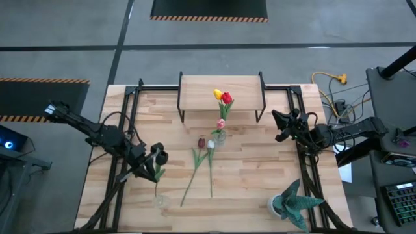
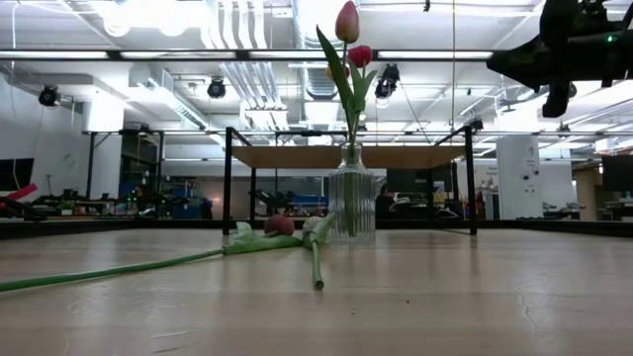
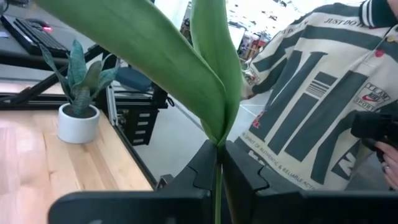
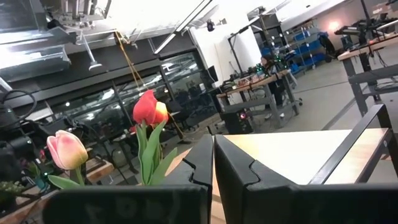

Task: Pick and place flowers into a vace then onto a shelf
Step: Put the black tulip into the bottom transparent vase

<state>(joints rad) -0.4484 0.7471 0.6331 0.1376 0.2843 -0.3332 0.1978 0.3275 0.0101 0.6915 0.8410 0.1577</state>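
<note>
From above, the left gripper reaches high over the plank table, clamped on a green tulip stem; the right gripper hangs closed and empty beside the light-wood shelf; yellow, red and pink tulips stand in a clear ribbed glass vase, two more tulips lying nearby; the low view shows the vase before the shelf; the left wrist view shows fingers pinching a leafy stem.

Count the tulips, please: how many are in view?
6 tulips: three in the vase, two lying on the table before it, one in the left claw. Others may be hidden.
</note>
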